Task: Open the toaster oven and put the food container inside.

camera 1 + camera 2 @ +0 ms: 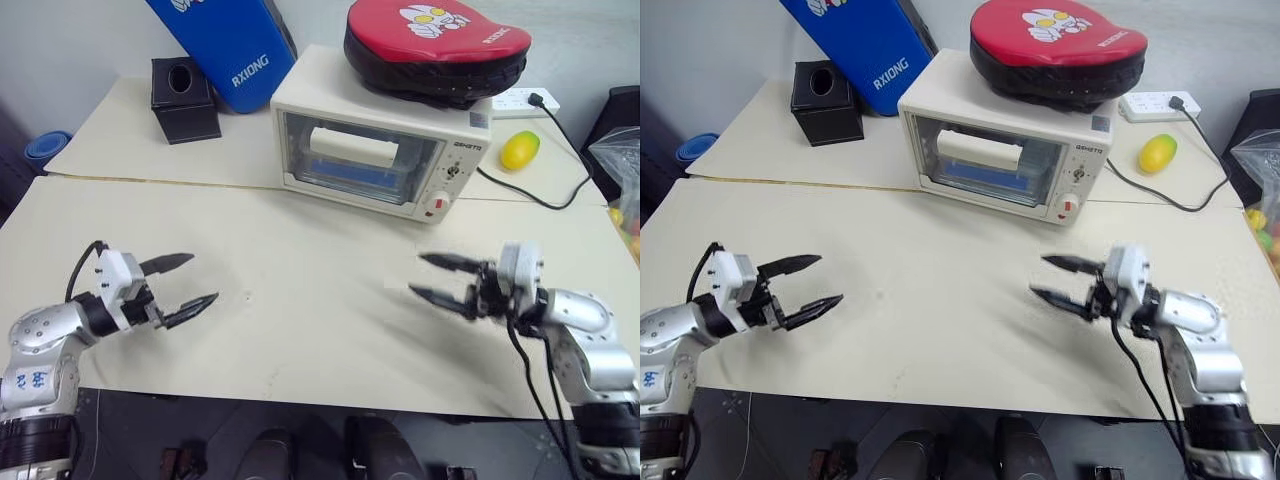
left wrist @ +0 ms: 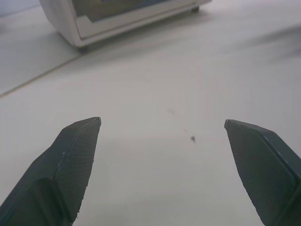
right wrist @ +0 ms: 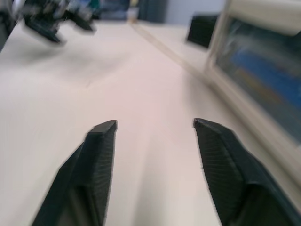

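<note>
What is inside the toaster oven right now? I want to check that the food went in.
Through the closed glass door of the toaster oven, the food container shows as a blue shape. Reflections hide the food itself.

food container (image 1: 352,160) dim behind glass (contents unclear), right gripper (image 1: 432,277) blurred

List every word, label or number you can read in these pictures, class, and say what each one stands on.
"RXIONG": white letters on the blue pad leaning behind the toaster oven.
Brand word on the toaster oven's right panel: too small to read.
White print on the red pad on top of the oven: too blurred to read.
Blue marks on the left arm: unreadable.
</note>
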Controlling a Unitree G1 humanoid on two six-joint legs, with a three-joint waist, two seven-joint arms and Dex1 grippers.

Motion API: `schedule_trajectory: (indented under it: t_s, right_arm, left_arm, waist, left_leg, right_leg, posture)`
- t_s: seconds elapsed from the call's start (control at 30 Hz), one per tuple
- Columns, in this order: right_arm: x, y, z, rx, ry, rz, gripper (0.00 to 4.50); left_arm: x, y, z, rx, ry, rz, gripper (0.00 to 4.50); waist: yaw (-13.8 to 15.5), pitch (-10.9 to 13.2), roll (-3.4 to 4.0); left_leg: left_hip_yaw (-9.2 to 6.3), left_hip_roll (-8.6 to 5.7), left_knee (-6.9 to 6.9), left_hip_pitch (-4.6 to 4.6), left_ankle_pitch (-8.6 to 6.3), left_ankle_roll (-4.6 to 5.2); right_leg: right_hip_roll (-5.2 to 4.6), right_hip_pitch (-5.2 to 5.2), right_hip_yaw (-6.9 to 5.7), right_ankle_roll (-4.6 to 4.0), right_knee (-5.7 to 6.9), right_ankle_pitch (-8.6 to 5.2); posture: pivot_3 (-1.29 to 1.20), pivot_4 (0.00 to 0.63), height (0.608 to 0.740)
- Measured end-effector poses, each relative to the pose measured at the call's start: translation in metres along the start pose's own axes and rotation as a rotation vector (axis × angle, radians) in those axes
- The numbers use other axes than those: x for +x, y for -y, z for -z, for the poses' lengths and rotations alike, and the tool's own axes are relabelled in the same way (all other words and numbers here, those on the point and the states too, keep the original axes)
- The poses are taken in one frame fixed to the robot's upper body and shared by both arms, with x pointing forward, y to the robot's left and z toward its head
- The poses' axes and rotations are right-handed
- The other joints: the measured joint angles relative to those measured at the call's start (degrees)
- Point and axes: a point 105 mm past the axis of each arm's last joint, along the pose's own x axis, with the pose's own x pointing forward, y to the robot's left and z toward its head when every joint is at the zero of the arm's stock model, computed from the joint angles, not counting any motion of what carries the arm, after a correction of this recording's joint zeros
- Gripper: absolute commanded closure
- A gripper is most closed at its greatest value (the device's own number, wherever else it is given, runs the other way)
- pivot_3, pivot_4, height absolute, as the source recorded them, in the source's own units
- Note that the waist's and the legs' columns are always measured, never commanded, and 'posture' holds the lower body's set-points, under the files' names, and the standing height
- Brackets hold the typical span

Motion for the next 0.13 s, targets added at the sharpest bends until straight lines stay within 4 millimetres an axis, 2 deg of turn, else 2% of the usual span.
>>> schedule_trajectory:
  t_s: [0.07,0.13]
  right_arm:
    - [-0.0076,-0.0109,0.0086,-0.006,-0.032,-0.036,0.14]
    - [-0.0114,-0.015,0.0144,-0.014,-0.047,-0.04,0.04]
  left_arm:
    - [-0.004,0.0052,0.0066,0.002,-0.019,0.005,0.0]
    - [-0.0066,0.0083,0.0105,0.013,-0.033,0.005,0.0]
  waist:
    - [-0.03,0.0,0.0]
    - [-0.01,0.0,0.0]
  left_leg:
    - [0.03,0.0,0.0,0.04,0.0,0.0]
    - [0.03,0.0,0.01,0.1,0.0,0.0]
  right_leg:
    - [0.0,0.02,0.03,0.0,-0.04,0.0]
    - [0.0,0.06,0.03,0.0,-0.04,0.0]
  posture:
    - [0.0,0.15,0.74]
    - [0.0,0.15,0.74]
